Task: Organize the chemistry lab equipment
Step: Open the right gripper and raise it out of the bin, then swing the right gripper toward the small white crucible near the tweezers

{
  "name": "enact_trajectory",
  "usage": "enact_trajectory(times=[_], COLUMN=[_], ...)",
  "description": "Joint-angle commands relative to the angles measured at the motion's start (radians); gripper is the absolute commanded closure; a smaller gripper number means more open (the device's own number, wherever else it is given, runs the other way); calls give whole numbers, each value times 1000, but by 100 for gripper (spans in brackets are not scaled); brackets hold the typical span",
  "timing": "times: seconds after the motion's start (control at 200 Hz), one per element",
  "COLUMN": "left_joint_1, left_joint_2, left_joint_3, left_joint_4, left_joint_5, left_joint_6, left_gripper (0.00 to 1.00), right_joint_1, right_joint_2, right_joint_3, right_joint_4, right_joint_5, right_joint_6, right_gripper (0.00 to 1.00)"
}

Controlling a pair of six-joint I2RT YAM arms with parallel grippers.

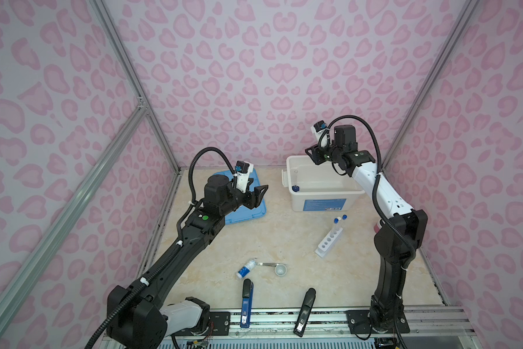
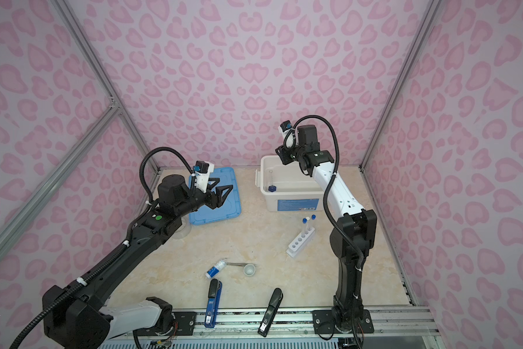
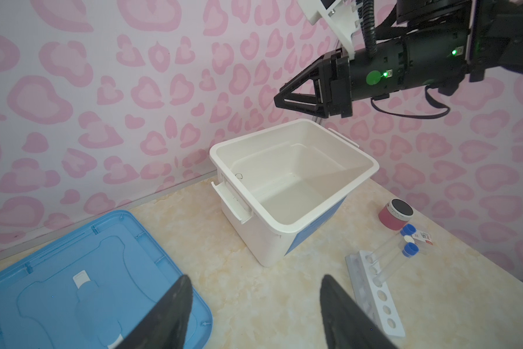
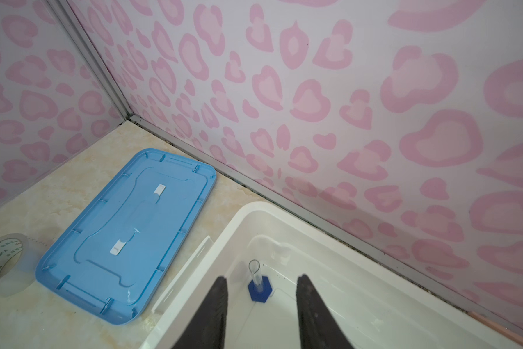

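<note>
Blue-based clear cylinder (image 4: 257,286) stands upright inside white bin (image 1: 292,169), at the bin's 10 o'clock corner, not gripped.

Right gripper (image 4: 262,278) hangs over the bin's left part. Its jaws are spread with nothing between them, and the cylinder shows below the gap.

White holed rack (image 1: 327,242) lies on the table at 5 o'clock from the bin. Three capped test tubes (image 1: 338,224) stand in its far holes, two with blue caps and one with a white cap.

White-and-blue bottle (image 1: 245,268) lies on its side at 8 o'clock from the rack. Metal tweezers (image 1: 269,264) lie between it and tiny white cup (image 1: 280,269); contact cannot be told.

Left gripper (image 3: 255,278) is held over the 3 o'clock edge of blue lid (image 1: 249,210), which lies at 9 o'clock from the bin. Its jaws are spread wide and empty.

Blue stapler-like tool (image 1: 246,302) and black one (image 1: 305,311) lie at the table's 6 o'clock edge.
</note>
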Motion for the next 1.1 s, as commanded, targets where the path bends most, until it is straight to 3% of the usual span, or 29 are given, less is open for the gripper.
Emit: enact_trajectory(times=[0.0, 0.33, 0.58, 0.865, 1.1], left_joint_1=[13, 74, 92, 98, 122], left_joint_2=[-11, -52, -71, -93, -153], left_joint_3=[10, -12, -26, -54, -127], left_joint_4=[-17, -55, -84, -145, -195], left_joint_5=[29, 93, 115, 142, 126], left_joint_6=[25, 43, 52, 79, 79], left_gripper=[31, 31, 31, 31, 31], right_joint_1=[42, 224, 364, 457, 505], right_joint_2=[-62, -265, -310, -287, -313], right_joint_3=[-11, -266, -392, -443, -591], right_joint_4=[-179, -300, -405, -501, -454], right_joint_5=[83, 170, 199, 149, 91], right_joint_6=[-1, 50, 124, 151, 222], right_gripper=[61, 59, 59, 59, 58])
